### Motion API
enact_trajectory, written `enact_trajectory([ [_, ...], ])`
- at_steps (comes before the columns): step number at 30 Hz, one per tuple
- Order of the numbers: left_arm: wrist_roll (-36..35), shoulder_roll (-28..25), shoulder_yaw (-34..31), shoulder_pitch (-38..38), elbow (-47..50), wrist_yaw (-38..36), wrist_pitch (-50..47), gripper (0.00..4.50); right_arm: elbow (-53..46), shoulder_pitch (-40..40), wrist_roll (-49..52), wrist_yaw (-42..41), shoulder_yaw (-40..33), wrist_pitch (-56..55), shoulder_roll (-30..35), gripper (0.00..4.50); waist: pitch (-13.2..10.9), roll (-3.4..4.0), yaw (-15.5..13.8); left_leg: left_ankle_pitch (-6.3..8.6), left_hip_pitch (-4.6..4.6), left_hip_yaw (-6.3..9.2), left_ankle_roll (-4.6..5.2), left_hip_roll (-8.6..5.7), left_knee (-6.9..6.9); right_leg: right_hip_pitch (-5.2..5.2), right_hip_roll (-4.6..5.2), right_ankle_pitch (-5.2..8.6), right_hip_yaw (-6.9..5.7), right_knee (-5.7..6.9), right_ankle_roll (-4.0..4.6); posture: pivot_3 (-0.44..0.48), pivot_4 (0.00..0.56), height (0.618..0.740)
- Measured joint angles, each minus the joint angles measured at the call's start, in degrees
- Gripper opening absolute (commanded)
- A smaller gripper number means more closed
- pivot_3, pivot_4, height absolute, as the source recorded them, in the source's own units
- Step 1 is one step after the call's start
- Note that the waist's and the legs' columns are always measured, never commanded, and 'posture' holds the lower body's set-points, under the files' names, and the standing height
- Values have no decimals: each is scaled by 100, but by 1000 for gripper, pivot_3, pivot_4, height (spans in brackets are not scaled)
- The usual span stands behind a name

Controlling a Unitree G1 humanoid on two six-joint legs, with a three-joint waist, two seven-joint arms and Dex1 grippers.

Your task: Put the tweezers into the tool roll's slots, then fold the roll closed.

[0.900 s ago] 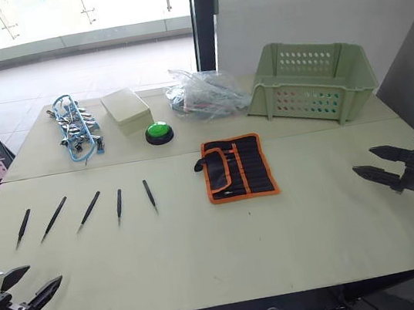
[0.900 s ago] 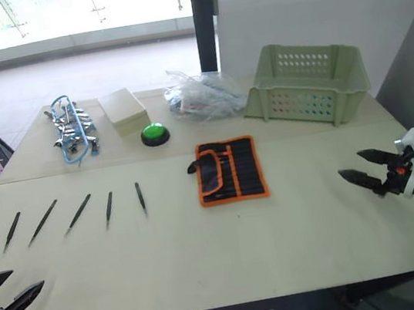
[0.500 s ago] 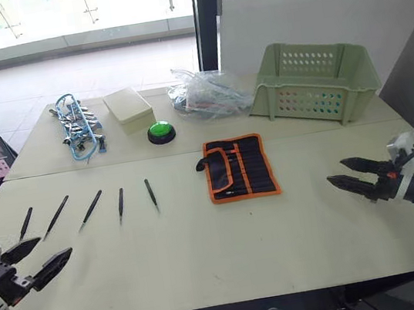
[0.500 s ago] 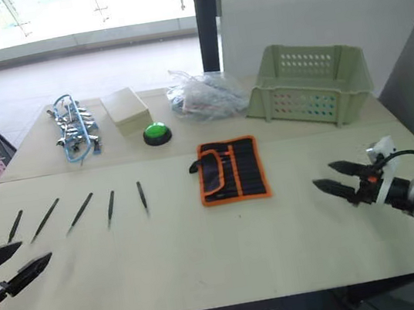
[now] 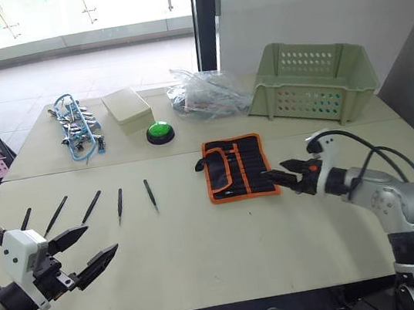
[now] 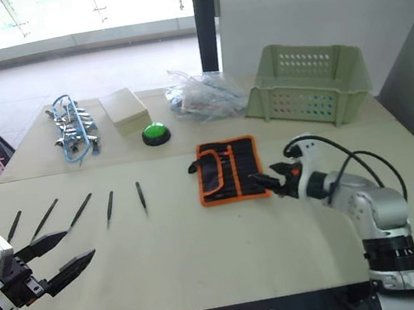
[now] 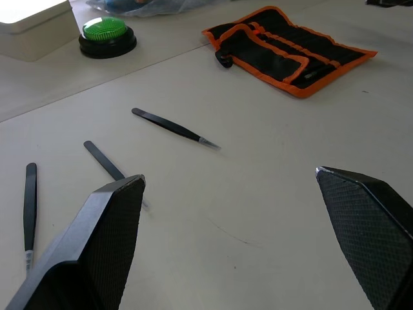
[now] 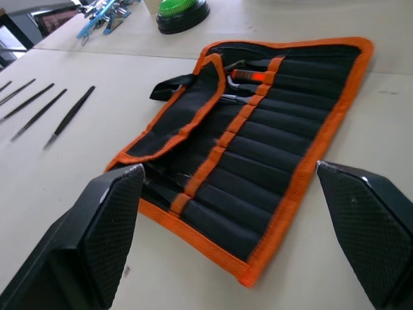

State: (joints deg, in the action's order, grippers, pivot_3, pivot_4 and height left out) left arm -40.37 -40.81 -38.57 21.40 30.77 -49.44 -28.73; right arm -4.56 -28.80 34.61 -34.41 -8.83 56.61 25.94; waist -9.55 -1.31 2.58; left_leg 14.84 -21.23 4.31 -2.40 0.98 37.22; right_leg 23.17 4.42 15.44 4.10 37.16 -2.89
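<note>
Five slim dark metal tweezers | your spread left gripper nearer, tweezers just ahead, lengthwise | right gripper spread at black orange-edged fabric tool roll

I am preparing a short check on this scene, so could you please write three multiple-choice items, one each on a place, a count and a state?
1. Where is the right gripper?
A. at the tool roll's near right edge
B. inside the green basket
C. over the green button

2. How many tweezers lie loose on the table?
A. three
B. five
C. seven

3. What state is the tool roll in?
A. folded shut
B. lying open
C. held in the air

Answers: 1 A, its fingertips reach the orange edging; 2 B, five lie in a row left of the roll; 3 B, its slots show and it lies flat.
</note>
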Motion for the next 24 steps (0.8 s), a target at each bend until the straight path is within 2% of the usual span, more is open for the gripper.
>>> enact_trajectory([
  [5, 13, 199, 151, 331, 278, 27, 108, 4479, 316, -607, 109, 656, 15, 403, -739, 4500, 0, 0, -15, 0, -2, 1, 0, -2, 0, 0, 1, 0, -2, -2, 0, 0, 150, 740],
  [12, 198, 292, 141, 659, 342, -62, 500, 4479, 500, -613, 85, 1064, 183, 581, -1345, 4500, 0, 0, 9, 0, -3, 5, 0, 0, -1, 3, -2, 0, -5, -2, 0, 0, 150, 740],
  [24, 197, 434, 54, 1085, 352, -293, 937, 4479, 1222, -768, -193, 1345, 310, -53, -1854, 4500, 0, 1, 28, 0, -2, 4, 0, 0, -1, 2, -2, 0, -6, -3, 0, 0, 150, 740],
])
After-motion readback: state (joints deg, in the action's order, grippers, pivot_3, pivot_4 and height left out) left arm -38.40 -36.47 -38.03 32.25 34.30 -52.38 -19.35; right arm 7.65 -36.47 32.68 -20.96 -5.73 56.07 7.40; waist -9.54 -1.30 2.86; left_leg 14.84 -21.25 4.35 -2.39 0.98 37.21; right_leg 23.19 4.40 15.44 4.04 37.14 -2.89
